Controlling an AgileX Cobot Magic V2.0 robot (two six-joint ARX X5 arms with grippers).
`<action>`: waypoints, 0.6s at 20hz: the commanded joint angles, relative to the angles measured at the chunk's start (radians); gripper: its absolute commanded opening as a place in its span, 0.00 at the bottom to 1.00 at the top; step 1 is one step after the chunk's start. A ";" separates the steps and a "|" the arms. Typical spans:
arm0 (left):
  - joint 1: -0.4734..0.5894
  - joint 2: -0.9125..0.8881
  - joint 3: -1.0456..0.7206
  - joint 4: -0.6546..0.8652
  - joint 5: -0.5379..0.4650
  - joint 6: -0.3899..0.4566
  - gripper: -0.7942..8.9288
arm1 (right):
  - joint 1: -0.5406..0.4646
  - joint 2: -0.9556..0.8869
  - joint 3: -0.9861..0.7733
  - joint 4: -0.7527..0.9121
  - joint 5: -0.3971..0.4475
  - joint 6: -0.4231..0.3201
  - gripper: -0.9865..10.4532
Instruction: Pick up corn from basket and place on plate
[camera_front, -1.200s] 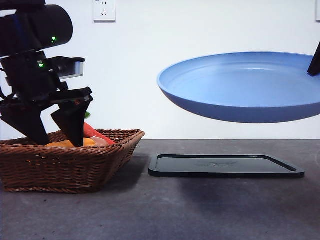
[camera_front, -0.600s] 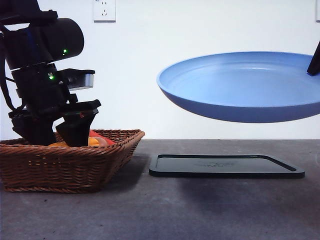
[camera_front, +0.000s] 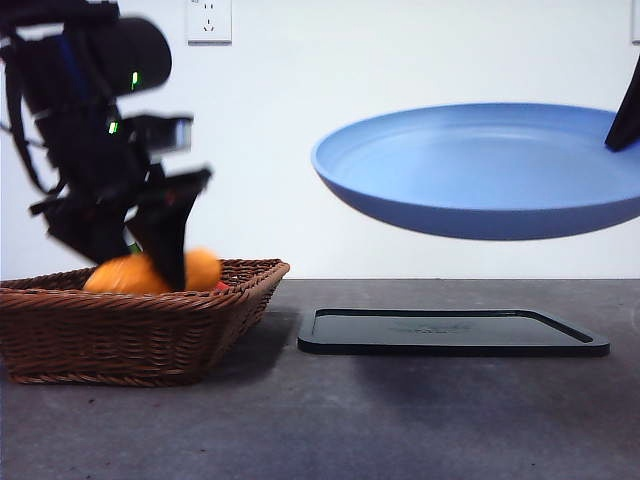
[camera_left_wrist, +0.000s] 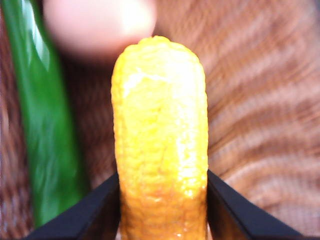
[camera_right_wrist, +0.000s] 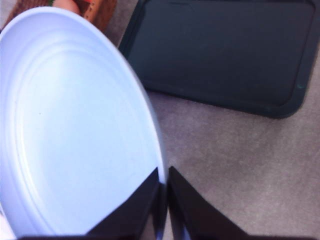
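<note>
Gripping the long orange-yellow corn cob (camera_left_wrist: 160, 145) crosswise, the left gripper (camera_front: 130, 262) has both black jaws clamped on its sides at the rim of the brown woven wicker basket (camera_front: 130, 325), at about 9 o'clock in the front view. The right gripper (camera_right_wrist: 164, 200) pinches the rim of the large round blue plate (camera_front: 480, 170), held in the air at 2 o'clock above the flat black tray (camera_front: 450, 332). The rounded cob could slip or swivel in so narrow a grip, and landing it off-centre might tip the edge-held plate.
</note>
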 joint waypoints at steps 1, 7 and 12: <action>-0.015 -0.039 0.072 -0.004 0.079 -0.034 0.26 | 0.002 0.057 0.023 0.038 -0.003 0.031 0.09; -0.089 -0.110 0.180 -0.005 0.284 -0.060 0.26 | 0.002 0.259 0.023 0.162 -0.020 0.095 0.09; -0.231 -0.080 0.182 0.040 0.298 -0.024 0.26 | 0.002 0.375 0.023 0.274 -0.119 0.161 0.09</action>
